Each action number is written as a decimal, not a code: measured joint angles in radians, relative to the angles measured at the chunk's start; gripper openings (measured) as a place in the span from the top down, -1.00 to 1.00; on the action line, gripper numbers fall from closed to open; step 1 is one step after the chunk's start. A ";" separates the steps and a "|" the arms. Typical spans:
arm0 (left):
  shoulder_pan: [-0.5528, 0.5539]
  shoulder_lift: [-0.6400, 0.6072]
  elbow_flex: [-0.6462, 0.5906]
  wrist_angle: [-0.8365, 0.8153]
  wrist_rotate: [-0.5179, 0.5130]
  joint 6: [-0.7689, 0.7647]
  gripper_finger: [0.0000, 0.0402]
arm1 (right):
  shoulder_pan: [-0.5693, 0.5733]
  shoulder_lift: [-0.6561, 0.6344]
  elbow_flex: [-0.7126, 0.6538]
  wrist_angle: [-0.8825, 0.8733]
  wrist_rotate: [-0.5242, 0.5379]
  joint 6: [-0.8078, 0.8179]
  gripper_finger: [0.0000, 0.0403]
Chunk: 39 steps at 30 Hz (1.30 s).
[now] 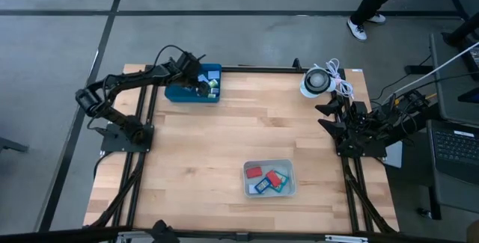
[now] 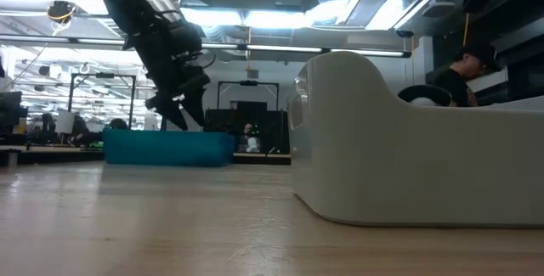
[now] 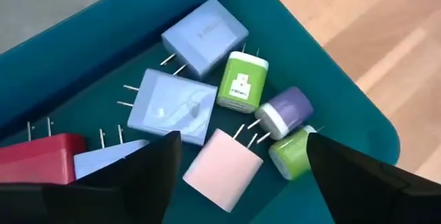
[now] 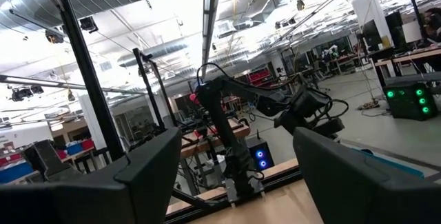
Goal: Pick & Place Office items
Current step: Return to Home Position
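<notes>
Over the dark blue tray point(image 1: 176, 92) at the worktop's far left corner, your left gripper point(image 1: 200, 87) hangs just above the load with its fingers spread wide and nothing between them. The wrist view shows the office items lying loose on the tray floor. There are three light blue adapters point(image 3: 205, 34) point(image 3: 172, 110), a red adapter point(image 3: 41, 158) at one edge, a green adapter point(image 3: 242, 83), a purple adapter point(image 3: 286, 110), a second green one point(image 3: 293, 154), and a pink adapter point(image 3: 224, 172) directly beneath the gap between the fingers. Their prongs point every way, which suggests they were dropped in rather than set down. The pink one's position under the open fingers fits a release from this spot.

With the fingers empty, I judge the placing done and the arm due to lift clear and fold home. Raise it straight up first, so that a fingertip does not catch the tray wall or drag a prong.

Nearer you, mid-worktop, a pale bin point(image 1: 268, 193) holds two red pieces point(image 1: 254, 172) and some blue pieces point(image 1: 263, 185), well apart from the tray. Whether these are meant to go across, I cannot tell.

Farther right, a white coiled cable point(image 1: 322, 81) lies at the far edge. Your right gripper point(image 1: 328, 116) waits beside the worktop's right edge on its folded arm, its fingers apart and holding nothing, clear of the left arm's path.
</notes>
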 joint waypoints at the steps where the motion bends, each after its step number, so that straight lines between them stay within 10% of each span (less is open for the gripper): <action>1: -0.001 -0.001 0.000 0.000 -0.002 0.001 -0.55 | 0.000 0.000 0.000 0.000 0.000 0.002 -0.42; 9: -0.034 -0.144 -0.001 0.100 0.317 0.036 -0.60 | 0.006 -0.023 0.000 -0.005 -0.020 0.002 -0.42; 14: -0.071 -0.411 -0.114 0.071 0.336 0.032 -0.60 | 0.033 -0.087 0.000 -0.012 -0.037 -0.003 -0.42; 20: -0.221 -0.731 -0.415 0.433 0.159 -0.141 -0.60 | 0.052 -0.140 0.000 -0.022 -0.029 -0.021 -0.42; 26: -0.351 -0.753 -0.610 0.757 0.038 -0.162 -0.60 | 0.052 -0.169 0.000 -0.021 -0.042 0.035 -0.42; 31: -0.538 -0.780 -0.619 0.794 0.009 -0.166 -0.60 | 0.052 -0.169 0.000 0.021 -0.044 0.041 -0.42; 39: -0.866 -0.893 -0.619 0.637 -0.344 0.027 -0.60 | 0.052 -0.169 0.000 0.032 -0.033 0.045 -0.42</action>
